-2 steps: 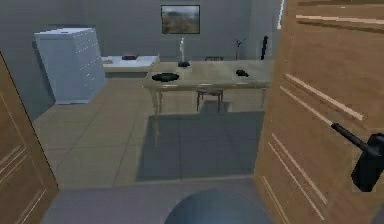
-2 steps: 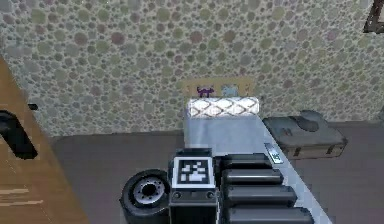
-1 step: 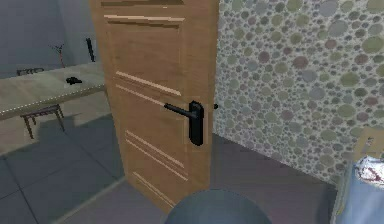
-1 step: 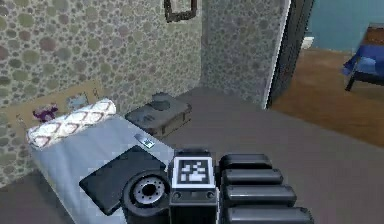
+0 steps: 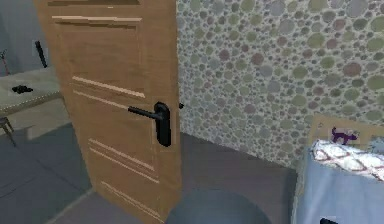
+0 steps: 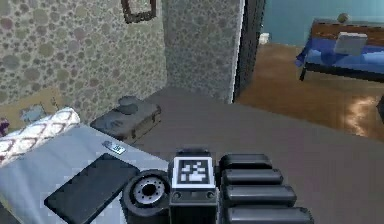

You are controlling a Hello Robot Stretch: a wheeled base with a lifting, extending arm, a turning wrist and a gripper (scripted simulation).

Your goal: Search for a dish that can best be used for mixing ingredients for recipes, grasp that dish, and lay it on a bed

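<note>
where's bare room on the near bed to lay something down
The bed is bare in the strip between the pillow and the dark flat slab, toward the arm side view's left. It is crowded where the slab and a small item lie. The grey floor from bed to doorway is bare too.

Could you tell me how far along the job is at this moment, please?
Done: a bed is already beside the robot, and a blue bed lies through the doorway. In hand: apparently the search, facing a wooden door. I cannot tell whether the gripper holds anything. Left: finding and grasping the mixing dish, then laying it on a bed.
</note>
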